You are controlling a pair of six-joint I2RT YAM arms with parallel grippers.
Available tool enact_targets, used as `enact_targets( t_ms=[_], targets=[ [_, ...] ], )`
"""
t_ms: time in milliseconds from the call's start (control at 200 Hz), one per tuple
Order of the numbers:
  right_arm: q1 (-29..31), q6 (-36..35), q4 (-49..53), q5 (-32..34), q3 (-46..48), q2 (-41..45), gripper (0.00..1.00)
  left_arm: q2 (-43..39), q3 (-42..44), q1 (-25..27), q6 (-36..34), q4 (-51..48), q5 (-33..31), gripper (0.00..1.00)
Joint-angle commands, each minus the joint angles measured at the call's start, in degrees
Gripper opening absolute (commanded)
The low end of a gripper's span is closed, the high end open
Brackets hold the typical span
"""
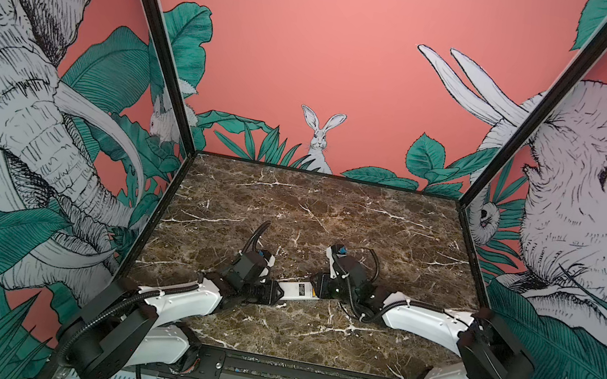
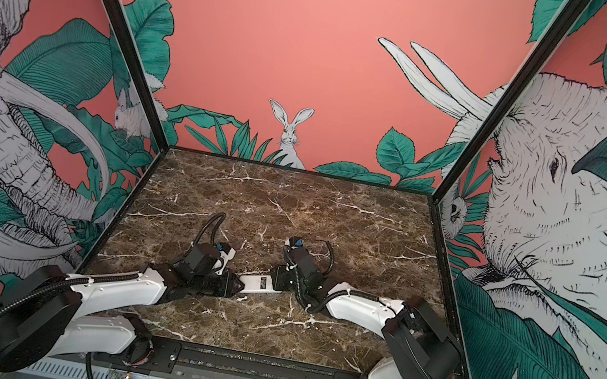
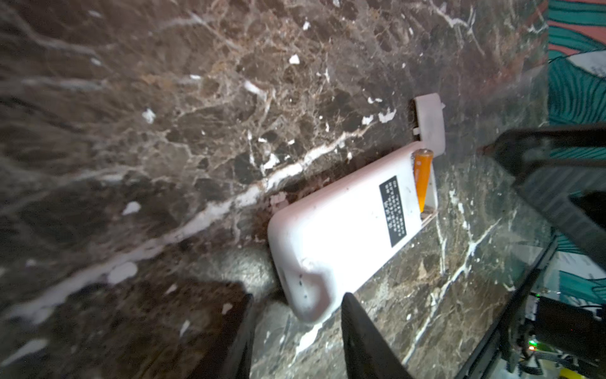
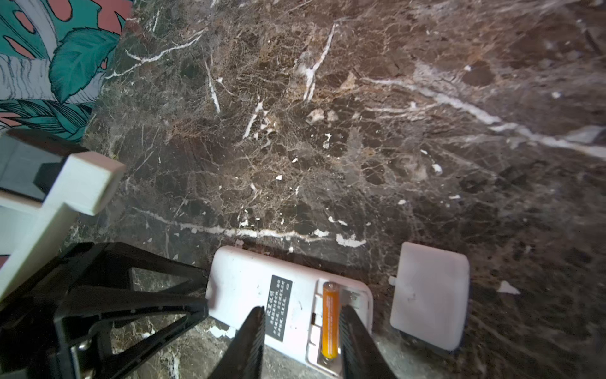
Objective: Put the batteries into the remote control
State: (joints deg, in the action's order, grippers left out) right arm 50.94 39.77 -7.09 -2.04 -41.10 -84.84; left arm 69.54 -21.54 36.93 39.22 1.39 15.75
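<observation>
The remote control point(image 1: 296, 291) point(image 2: 259, 283) lies back up on the marble table, dark label showing, between my two grippers. Its battery bay is uncovered, and one orange battery point(image 4: 330, 323) point(image 3: 422, 177) lies in a slot there. My right gripper point(image 4: 301, 308) is open just above that end. One finger is over the label, and the other finger is beside the battery, which nothing grips. My left gripper point(image 3: 299, 297) is open at the remote's opposite end point(image 3: 308, 295), with its fingers on either side and a gap on one side.
The white battery cover point(image 4: 429, 295) point(image 3: 431, 123) lies loose on the table just past the remote's open end. Patterned walls close in the left, right and back sides. A black rail point(image 1: 303, 372) with both arm bases runs along the front edge.
</observation>
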Motion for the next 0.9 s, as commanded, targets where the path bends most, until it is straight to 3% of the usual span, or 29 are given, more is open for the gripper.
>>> enact_targets(
  t_ms=[0,160,255,380,560,895],
  targets=[
    [0.2,-10.0,7.0,4.5,-2.4,4.7,0.46,-1.7,-2.1,0.1,-2.8,-6.0,-1.4,0.47],
    [-1.4,-31.3,17.3,4.0,-7.0,8.9,0.71,-1.4,-3.8,0.0,-4.2,-7.2,0.2,0.49],
    [-3.3,-44.2,22.2,-2.2,-9.7,7.9,0.79,-0.6,-4.3,-0.3,-4.2,-5.8,2.5,0.49],
    [-6.8,-58.1,23.7,-13.0,-10.9,5.1,0.80,0.9,-5.1,-0.8,-4.7,-5.4,4.8,0.49],
    [-7.3,-73.3,22.9,-17.0,-11.3,1.8,0.78,1.1,-5.9,-0.9,-5.6,-6.8,6.1,0.49],
    [-7.7,-84.2,24.8,-16.3,-16.8,-6.3,0.71,4.5,-7.3,-1.3,-6.6,-7.7,6.4,0.47]
  ],
)
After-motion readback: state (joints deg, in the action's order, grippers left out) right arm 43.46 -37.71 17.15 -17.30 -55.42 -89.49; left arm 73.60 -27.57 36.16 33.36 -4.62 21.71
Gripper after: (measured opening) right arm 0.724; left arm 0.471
